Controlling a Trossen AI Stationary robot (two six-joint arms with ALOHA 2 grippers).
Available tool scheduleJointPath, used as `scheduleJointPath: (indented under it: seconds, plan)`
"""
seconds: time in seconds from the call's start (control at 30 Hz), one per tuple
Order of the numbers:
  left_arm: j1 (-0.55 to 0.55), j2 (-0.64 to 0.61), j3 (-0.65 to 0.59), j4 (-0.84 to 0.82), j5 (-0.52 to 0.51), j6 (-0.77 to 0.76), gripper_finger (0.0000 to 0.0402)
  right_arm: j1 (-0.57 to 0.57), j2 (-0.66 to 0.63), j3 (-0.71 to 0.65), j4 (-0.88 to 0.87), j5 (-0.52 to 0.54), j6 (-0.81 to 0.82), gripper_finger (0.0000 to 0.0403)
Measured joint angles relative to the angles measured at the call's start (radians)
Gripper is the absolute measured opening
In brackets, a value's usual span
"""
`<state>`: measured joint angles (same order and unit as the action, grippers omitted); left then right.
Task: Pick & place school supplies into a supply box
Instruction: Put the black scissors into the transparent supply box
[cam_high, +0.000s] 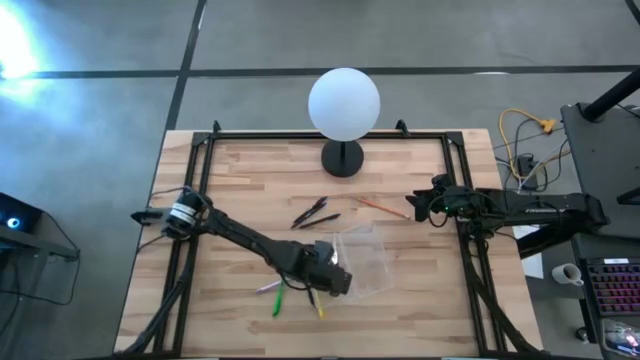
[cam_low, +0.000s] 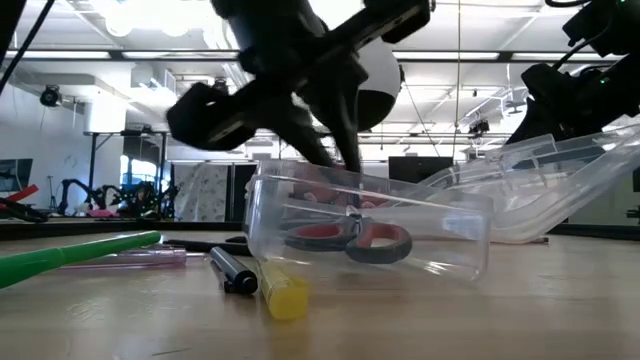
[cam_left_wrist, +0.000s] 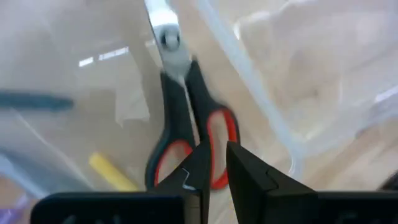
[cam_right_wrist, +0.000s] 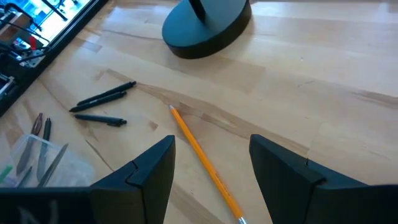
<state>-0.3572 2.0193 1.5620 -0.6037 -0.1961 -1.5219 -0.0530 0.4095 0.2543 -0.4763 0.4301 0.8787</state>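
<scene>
I am seeing even, fairly soft light across the wooden table (cam_high: 400, 300) from overhead, with only faint shadows under the arms. A hard bright flare is burning out the floor at the far left corner of the high view, and the white globe lamp (cam_high: 344, 103) is reading almost blown out. At table height, ceiling strip lights are glaring behind everything, so the left gripper (cam_low: 345, 150) is showing as a dark, smeared silhouette. The yellow pen (cam_low: 280, 290) nearby is looking soft. My left wrist camera is blurring heavily: the scissors (cam_left_wrist: 186, 118) are hazy behind reflections. The right wrist view is looking crisp, the orange pencil (cam_right_wrist: 205, 162) sharp.
</scene>
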Motion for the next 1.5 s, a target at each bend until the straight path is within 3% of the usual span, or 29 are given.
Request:
scheduleJointPath:
  seconds: [0.33, 0.5, 0.7, 1.0, 1.27, 1.5]
  plan:
    - [0.035, 0.002, -0.077, 0.018, -0.008, -0.001, 0.0033, 0.0, 0.001, -0.002, -0.011, 0.018, 0.006, 0.0198]
    - [0.025, 0.001, -0.126, 0.134, 0.1, -0.002, 0.0033, 0.0, 0.021, -0.002, -0.052, 0.018, 0.01, 0.0198]
    - [-0.005, 0.002, -0.145, 0.098, 0.233, -0.002, 0.0033, 0.0, 0.064, -0.002, -0.06, 0.018, 0.012, 0.0198]
    - [0.016, -0.027, 0.025, -0.13, -0.022, 0.058, 0.0033, 0.0, 0.078, -0.002, -0.059, 0.021, 0.06, 0.0198]
    - [0.025, -0.027, 0.027, -0.201, 0.013, 0.096, 0.0033, 0.0, 0.077, -0.002, -0.059, 0.042, 0.056, 0.0198]
    - [0.03, -0.025, -0.031, -0.124, 0.044, 0.131, 0.0033, 0.0, 0.077, -0.002, -0.067, 0.042, 0.053, 0.0198]
